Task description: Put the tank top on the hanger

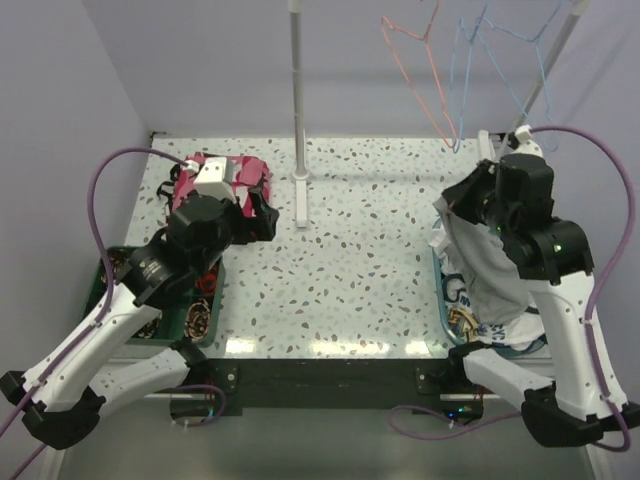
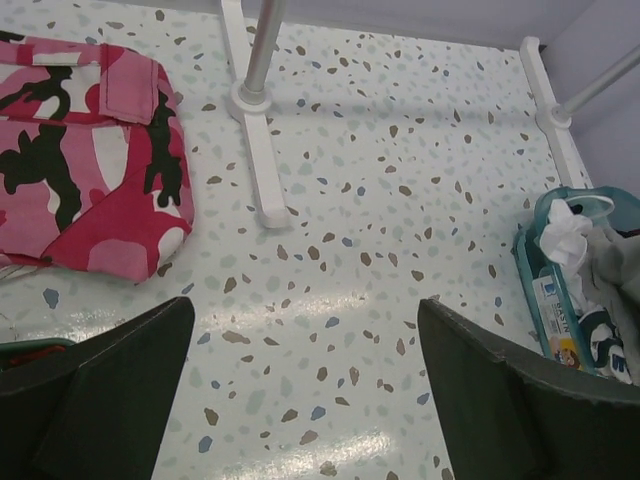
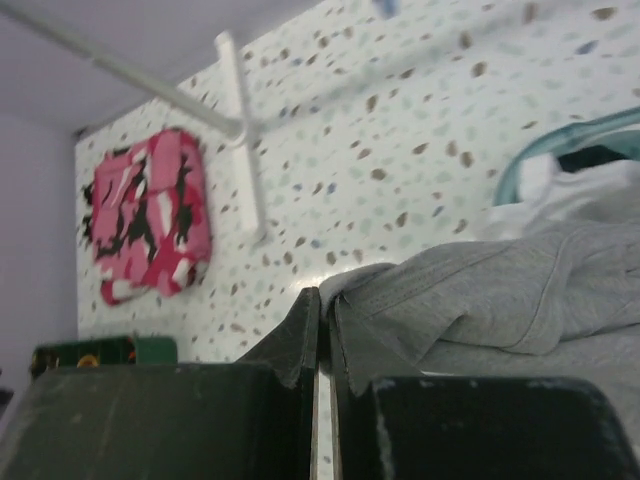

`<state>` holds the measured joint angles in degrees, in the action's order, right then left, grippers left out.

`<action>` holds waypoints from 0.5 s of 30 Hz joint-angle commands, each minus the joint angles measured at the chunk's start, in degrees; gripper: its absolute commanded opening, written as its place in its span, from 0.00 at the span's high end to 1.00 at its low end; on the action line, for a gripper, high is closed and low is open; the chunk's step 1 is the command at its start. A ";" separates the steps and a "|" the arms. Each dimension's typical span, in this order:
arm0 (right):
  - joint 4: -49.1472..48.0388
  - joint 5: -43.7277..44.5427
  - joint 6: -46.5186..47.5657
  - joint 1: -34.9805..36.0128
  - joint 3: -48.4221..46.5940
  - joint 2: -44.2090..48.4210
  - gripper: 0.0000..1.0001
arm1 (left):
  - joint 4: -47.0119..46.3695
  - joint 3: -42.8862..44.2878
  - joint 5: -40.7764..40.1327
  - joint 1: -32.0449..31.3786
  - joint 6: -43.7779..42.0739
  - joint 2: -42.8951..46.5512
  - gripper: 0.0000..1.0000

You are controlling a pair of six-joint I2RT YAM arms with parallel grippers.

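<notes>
Above the speckled white worktop [image 1: 360, 260], the right arm [image 1: 555, 250] is bending over the teal bin [image 2: 524, 262], its right claw [image 3: 322, 300] pinching together on a fold of the plain grey cotton tank top [image 3: 480, 290], which is draping from it. The left arm [image 1: 150, 270] is hovering, left claw [image 2: 305, 310] gaping apart, holding nothing. The thin pink-red wire hanger [image 1: 415, 75] is hanging behind, its top cut off

Bright, even light — soft glare
</notes>
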<state>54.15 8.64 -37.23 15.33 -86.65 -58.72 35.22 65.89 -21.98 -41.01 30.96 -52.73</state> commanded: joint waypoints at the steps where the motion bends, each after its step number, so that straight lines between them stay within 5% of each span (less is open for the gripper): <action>1: -1.95 -6.27 1.29 12.40 -9.75 -5.95 1.00 | -2.09 6.35 -3.59 -0.03 0.51 -1.06 0.00; 10: 1.04 1.37 2.25 31.58 -35.23 -25.64 1.00 | 1.34 16.46 -10.89 0.58 -0.29 -2.91 0.00; 15: -3.16 1.82 2.34 37.04 -35.45 -35.66 1.00 | 2.13 17.43 -13.79 0.59 -0.29 -1.15 0.00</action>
<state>54.70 9.15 -36.03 48.75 -122.58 -89.30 36.03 80.95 -31.27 -40.82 30.87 -55.18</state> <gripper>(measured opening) 0.028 0.997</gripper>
